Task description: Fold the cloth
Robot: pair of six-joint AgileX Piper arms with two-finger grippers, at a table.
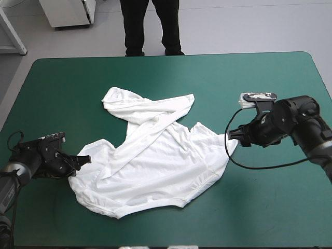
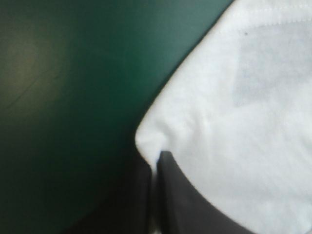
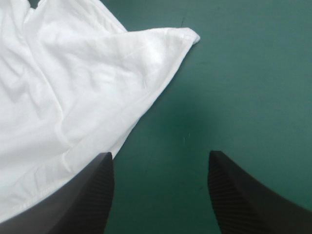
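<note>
The white T-shirt (image 1: 155,161) lies partly spread on the teal-green cover, with one part folded diagonally across it toward the far left. My left gripper (image 1: 83,160) sits at the shirt's left corner. In the left wrist view its fingers (image 2: 183,195) meet in an arch, pinching a rounded corner of the T-shirt (image 2: 234,112). My right gripper (image 1: 232,135) is at the shirt's right edge, raised over the table. It stands open (image 3: 158,156); one finger (image 3: 92,195) overlaps the edge of the T-shirt (image 3: 73,87), the other is over bare cover.
Teal-green cover (image 1: 259,78) shows on every side of the shirt, widest toward the far edge and the right. Bare cover (image 3: 234,87) lies ahead of the right gripper.
</note>
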